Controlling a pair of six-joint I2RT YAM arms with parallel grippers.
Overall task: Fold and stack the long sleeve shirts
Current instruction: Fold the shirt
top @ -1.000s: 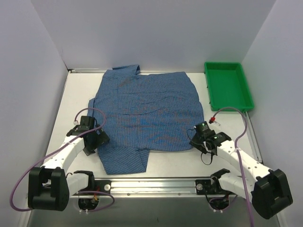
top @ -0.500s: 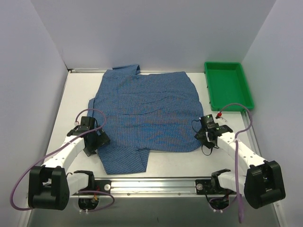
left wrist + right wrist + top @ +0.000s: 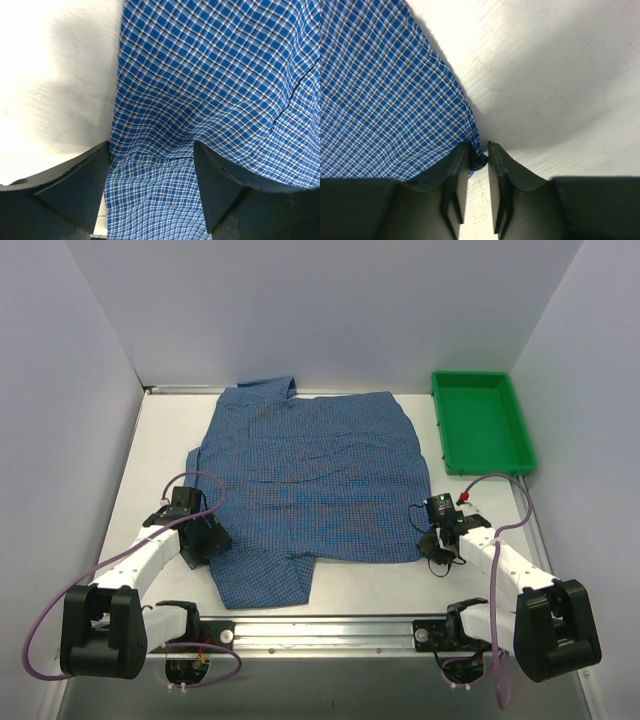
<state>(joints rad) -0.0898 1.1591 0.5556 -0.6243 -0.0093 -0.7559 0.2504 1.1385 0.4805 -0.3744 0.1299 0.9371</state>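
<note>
On the white table [image 3: 160, 440] the shirt [image 3: 310, 480] lies spread beside the green tray [image 3: 482, 420], apparently unfolded and unstacked; right gripper [image 3: 478, 150] pinches its tray-side hem, left gripper [image 3: 152, 155] gapes astride the opposite edge.

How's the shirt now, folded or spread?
Spread: the shirt lies flat and wide across the table, its body not yet folded over. How the sleeves lie: cannot tell.

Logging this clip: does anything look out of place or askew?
Nothing spilled or damaged. The shirt lies uneven: its near-left part juts past the rest of the hem by the left gripper, and the collar is bunched.
</note>
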